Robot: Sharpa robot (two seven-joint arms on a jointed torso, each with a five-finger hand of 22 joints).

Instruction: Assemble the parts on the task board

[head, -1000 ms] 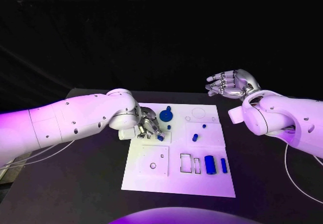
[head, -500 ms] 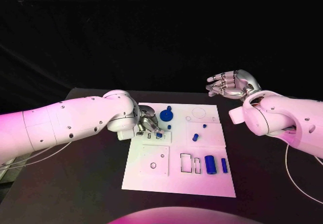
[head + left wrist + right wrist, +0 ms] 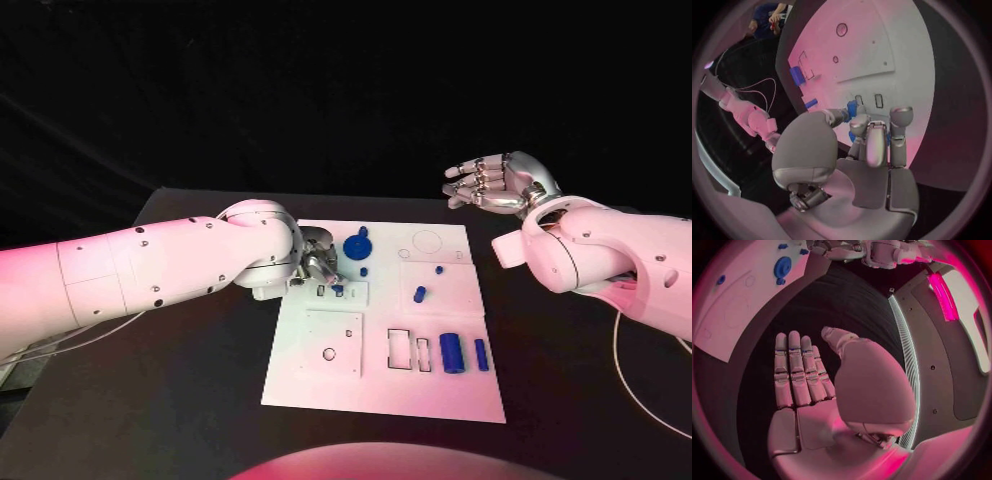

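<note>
At the table's left, the left arm (image 3: 159,265) reaches in over the black table (image 3: 173,400) to the near-left part of the upper task board (image 3: 382,320). Left hand (image 3: 317,268) sits low over the board, fingers curled down together; in the left wrist view the fingers (image 3: 868,135) close round a small blue part (image 3: 852,109) at their tips, beside two little rectangular slots (image 3: 877,100). Grip looks like a pinch, thumb against fingers, the blue piece partly hidden between them.

Moving right along the board: a round blue disc part (image 3: 356,246) with a small tab lies near the far edge, just beside the left hand. A tiny blue peg (image 3: 365,271) stands below it. Further right, a small blue slanted piece (image 3: 418,294) lies near the board's middle. Faint circle outlines mark the far-right corner of the board.

Lower half of board: a square plate with a small hole (image 3: 329,354) on the left, then two empty rectangular recesses, then a blue cylinder (image 3: 451,353) and a thinner blue bar (image 3: 480,354) lying side by side, close but apart.

Far right: right arm (image 3: 606,260) is raised off the board. Right hand (image 3: 495,182) hangs above the table's far-right edge, well apart from the board, fingers straight and close together, thumb out, palm bare, holding nothing.
</note>
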